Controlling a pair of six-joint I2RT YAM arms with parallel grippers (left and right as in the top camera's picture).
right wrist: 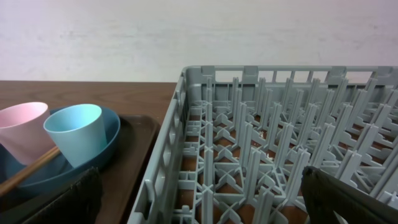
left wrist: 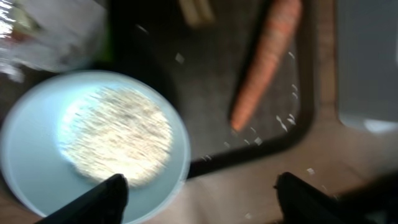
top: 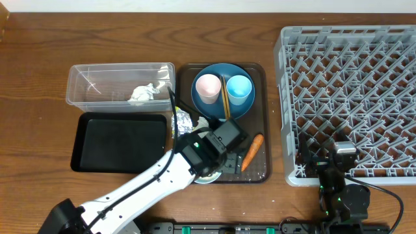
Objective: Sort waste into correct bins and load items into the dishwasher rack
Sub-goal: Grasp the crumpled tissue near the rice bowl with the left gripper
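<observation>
Overhead: left arm (top: pixel 149 179) reaches over the brown tray (top: pixel 261 117). Left jaws hang above the small bowl (top: pixel 205 178) at the tray's near edge, with the carrot (top: pixel 252 151) just beside. The blue plate (top: pixel 221 67) on the tray carries the pink cup (top: pixel 208 87) and light blue cup (top: pixel 239 88), chopsticks (top: pixel 225 99) between them. Foil (top: pixel 184 120) lies at the tray's left edge. Tissue (top: pixel 144 93) sits in the clear tub (top: pixel 84 81); the black tub (top: pixel 120 143) is nearer the robot. Right arm (top: pixel 341 188) is at the near corner of the grey rack (top: pixel 351 84) on the table (top: pixel 39 52)

Left wrist: left jaws wide, holding nothing. The bowl holds rice (left wrist: pixel 118 134); loose grains (left wrist: pixel 285 121) lie by the carrot tip

Right wrist: right jaws wide, nothing held. Rack ahead, cups at left
</observation>
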